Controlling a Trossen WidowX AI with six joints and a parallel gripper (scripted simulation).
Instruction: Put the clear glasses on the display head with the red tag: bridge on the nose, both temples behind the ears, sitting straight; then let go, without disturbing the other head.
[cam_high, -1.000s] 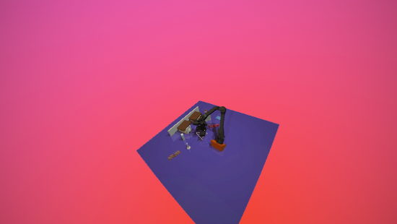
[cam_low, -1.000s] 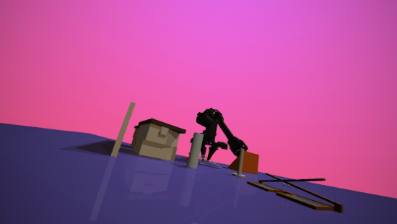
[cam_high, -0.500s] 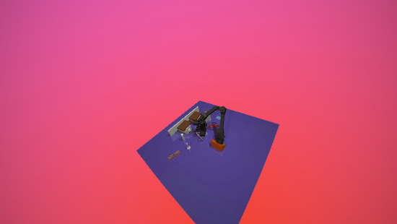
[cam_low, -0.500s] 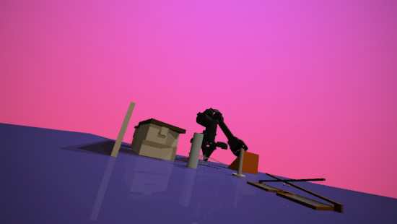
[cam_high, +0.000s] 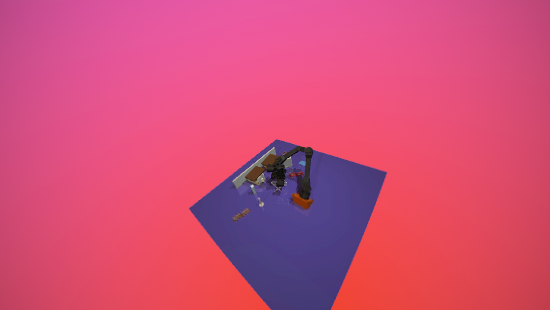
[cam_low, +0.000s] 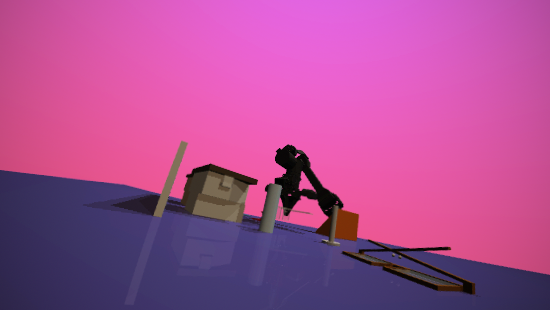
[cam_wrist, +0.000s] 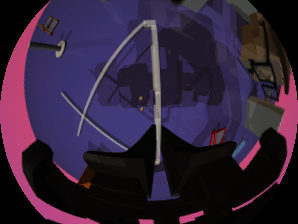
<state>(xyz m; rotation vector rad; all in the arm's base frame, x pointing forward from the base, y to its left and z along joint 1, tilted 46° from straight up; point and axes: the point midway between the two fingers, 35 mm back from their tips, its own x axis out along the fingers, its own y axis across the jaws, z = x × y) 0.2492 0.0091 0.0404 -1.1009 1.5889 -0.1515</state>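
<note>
The glasses (cam_wrist: 143, 72) are pinched by the nearly closed gripper (cam_wrist: 158, 152); their frame extends straight ahead of the fingertips.

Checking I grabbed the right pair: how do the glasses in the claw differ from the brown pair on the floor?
The clear glasses are thin, pale and see-through; the brown glasses have a heavier, dark brown frame. The clear glasses are pinched in the claw; the brown glasses lie flat on the purple floor, apart from the arm. Both seem to have their temples folded inward.
</note>
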